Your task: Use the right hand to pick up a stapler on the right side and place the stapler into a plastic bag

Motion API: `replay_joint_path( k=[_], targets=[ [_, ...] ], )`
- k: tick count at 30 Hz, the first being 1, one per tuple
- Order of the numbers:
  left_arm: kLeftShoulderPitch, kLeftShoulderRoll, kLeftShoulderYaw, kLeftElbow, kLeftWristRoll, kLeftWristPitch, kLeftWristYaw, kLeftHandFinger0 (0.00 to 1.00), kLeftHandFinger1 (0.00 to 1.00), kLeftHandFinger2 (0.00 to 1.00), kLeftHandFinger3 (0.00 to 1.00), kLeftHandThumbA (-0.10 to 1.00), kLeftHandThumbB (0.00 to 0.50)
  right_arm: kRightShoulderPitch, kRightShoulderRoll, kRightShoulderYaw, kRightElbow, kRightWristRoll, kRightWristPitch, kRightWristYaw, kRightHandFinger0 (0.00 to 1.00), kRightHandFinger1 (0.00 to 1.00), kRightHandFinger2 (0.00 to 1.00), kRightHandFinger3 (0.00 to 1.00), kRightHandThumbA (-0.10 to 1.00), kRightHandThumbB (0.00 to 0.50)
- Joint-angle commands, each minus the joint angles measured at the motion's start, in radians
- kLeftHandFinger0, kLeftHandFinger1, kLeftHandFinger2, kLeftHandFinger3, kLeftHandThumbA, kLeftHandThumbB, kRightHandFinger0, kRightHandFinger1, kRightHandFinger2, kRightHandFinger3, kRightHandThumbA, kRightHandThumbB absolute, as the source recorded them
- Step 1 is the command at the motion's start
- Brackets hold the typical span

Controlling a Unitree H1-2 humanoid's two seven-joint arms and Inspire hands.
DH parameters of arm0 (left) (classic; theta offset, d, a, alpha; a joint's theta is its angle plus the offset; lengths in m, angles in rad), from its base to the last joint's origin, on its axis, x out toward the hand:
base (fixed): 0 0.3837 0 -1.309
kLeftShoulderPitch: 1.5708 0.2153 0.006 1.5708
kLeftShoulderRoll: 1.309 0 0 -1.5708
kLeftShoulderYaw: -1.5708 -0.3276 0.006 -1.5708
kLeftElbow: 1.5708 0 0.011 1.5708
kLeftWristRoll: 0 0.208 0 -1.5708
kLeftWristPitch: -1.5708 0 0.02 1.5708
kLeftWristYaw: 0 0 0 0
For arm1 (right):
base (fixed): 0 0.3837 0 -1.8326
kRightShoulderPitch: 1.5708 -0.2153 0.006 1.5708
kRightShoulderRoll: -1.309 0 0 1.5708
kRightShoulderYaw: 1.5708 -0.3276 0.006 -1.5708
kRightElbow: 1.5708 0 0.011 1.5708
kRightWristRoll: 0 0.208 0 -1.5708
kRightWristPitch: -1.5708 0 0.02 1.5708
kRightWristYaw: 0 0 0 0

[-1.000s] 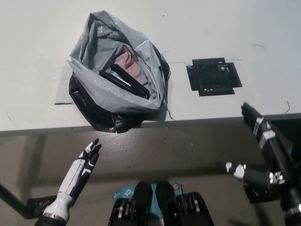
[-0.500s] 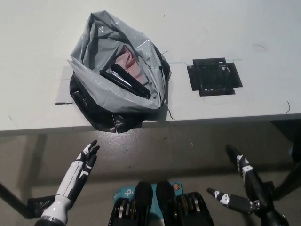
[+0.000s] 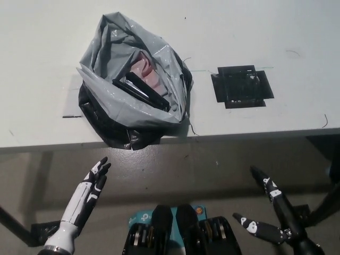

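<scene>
Stapler (image 3: 142, 91) lies in the bag (image 3: 106, 109) on the desk (image 3: 297, 32). My right hand (image 3: 281, 220) and left hand (image 3: 93, 183) hang nearer, fingers spread, empty.

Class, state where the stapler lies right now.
In the head view, the stapler lies inside the grey plastic bag on the table, left of the black patch.

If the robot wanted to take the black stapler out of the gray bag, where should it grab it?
Probably across the middle of the stapler, pinching its two long sides and coming straight down from above. It lies slanted inside the bag, whose crinkled walls block every side; only the open top is free. The right hand is open, in front of the table.
</scene>
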Motion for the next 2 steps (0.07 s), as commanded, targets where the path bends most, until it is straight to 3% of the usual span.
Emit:
replay_joint_path(
  k=[1, 2],
  targets=[
    [-0.006, 0.016, 0.013, -0.031, -0.021, -0.042, -0.005, 1.00, 1.00, 1.00, 1.00, 1.00, 0.377, -0.019, -0.010, 0.003, -0.035, -0.003, -0.042, 0.000, 1.00, 1.00, 1.00, 1.00, 0.79, 0.283],
    [-0.006, 0.016, 0.013, -0.031, -0.021, -0.042, -0.005, 1.00, 1.00, 1.00, 1.00, 1.00, 0.377, -0.019, -0.010, 0.003, -0.035, -0.003, -0.042, 0.000, 1.00, 1.00, 1.00, 1.00, 0.79, 0.283]
  ],
)
